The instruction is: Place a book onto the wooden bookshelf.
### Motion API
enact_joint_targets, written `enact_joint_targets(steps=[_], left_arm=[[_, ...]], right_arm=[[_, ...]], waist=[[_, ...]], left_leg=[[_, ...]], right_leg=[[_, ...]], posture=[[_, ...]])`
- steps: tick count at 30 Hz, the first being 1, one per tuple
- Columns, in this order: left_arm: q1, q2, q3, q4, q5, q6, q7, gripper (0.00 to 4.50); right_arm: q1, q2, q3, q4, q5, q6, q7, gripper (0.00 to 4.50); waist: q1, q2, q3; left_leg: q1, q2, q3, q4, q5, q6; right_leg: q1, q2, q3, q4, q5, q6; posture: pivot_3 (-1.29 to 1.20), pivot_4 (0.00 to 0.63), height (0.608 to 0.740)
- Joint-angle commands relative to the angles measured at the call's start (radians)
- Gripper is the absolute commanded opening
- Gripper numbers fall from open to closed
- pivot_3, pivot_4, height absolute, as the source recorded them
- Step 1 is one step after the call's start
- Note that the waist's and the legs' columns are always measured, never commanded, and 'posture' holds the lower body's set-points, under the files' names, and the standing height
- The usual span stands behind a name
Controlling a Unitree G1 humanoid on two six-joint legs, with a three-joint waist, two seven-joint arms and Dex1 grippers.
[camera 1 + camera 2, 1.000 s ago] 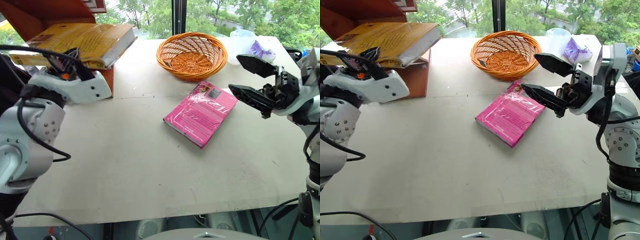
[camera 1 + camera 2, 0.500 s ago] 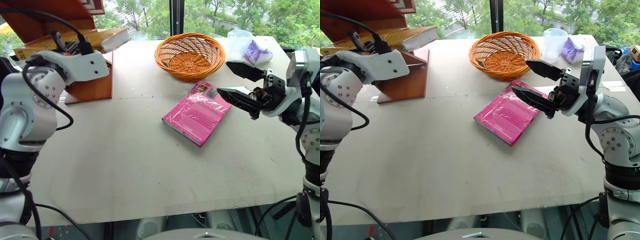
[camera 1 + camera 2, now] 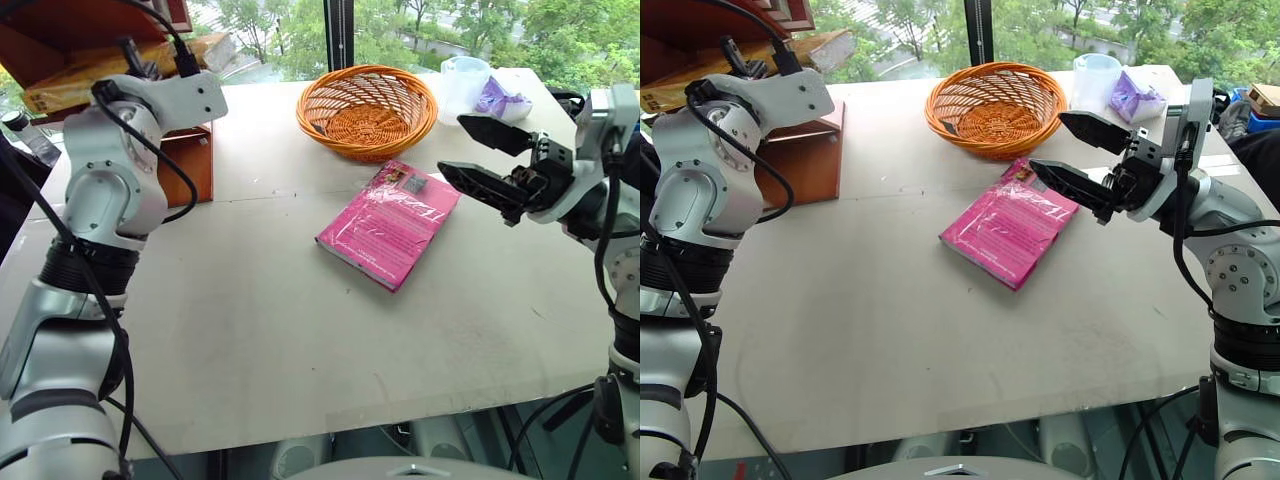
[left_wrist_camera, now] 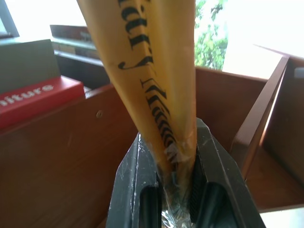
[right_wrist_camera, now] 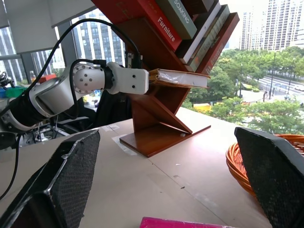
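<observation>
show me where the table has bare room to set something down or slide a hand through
The widest bare patch is the near half of the table, in front of the pink book. A second patch lies between the wooden bookshelf and the pink book. It is crowded at the far edge: the wicker basket, a clear cup, and the open right hand beside the pink book.

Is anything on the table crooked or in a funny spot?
The thin magenta-pink book lies flat but slanted on the white table, not square with its edges. The round orange wicker basket sits upright. Nothing looks spilled or broken.
</observation>
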Motion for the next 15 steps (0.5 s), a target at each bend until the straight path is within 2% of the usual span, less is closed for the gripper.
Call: enact_joint_targets(steps=[1,8,10,11,12,15], left_arm=[[-0.008,0.059,0.052,-0.018,0.036,0.007,-0.002,0.12],[0.007,0.089,0.063,0.000,0.028,0.000,-0.006,0.12],[0.024,0.103,0.072,-0.003,0.038,0.014,-0.005,1.12],[0.030,0.107,0.076,-0.005,0.041,0.021,-0.004,1.18],[0.034,0.107,0.080,-0.007,0.043,0.031,-0.002,1.47],[0.046,0.103,0.092,-0.018,0.043,0.080,-0.018,3.09]], right_arm=[[-0.002,0.004,-0.018,-0.011,-0.006,-0.034,0.017,4.50],[-0.006,0.025,-0.028,-0.010,-0.012,-0.055,0.017,4.50],[-0.006,0.029,-0.031,-0.013,-0.010,-0.058,0.011,4.50],[-0.003,0.029,-0.033,-0.016,-0.009,-0.059,0.009,4.50],[0.001,0.030,-0.034,-0.019,-0.009,-0.060,0.008,4.50],[0.014,0.032,-0.034,-0.029,-0.011,-0.063,0.005,4.50]], waist=[[0.000,0.000,0.000],[-0.001,0.000,0.000],[-0.003,0.000,0.000],[-0.004,0.000,0.000],[-0.006,0.000,0.000],[-0.005,-0.001,0.000]], left_leg=[[0.000,0.000,0.000,0.000,0.000,0.000],[0.000,0.000,0.002,0.001,0.000,0.000],[0.000,0.000,0.003,0.001,0.000,0.000],[0.000,0.000,0.003,0.001,0.000,0.000],[0.000,0.000,0.005,0.001,0.000,0.000],[0.000,0.000,0.008,0.001,0.000,0.000]], right_leg=[[0.000,0.000,0.000,0.000,0.000,0.000],[-0.001,0.000,0.002,0.001,0.000,0.000],[-0.002,0.000,0.003,0.002,0.000,0.000],[-0.002,0.000,0.004,0.002,0.000,0.000],[-0.003,0.000,0.005,0.003,0.000,0.000],[-0.006,0.000,0.009,0.008,0.000,0.000]], posture=[[0.00,0.150,0.740],[0.00,0.150,0.740],[0.00,0.150,0.740],[0.00,0.150,0.740],[0.00,0.150,0.740],[0.00,0.150,0.740]])
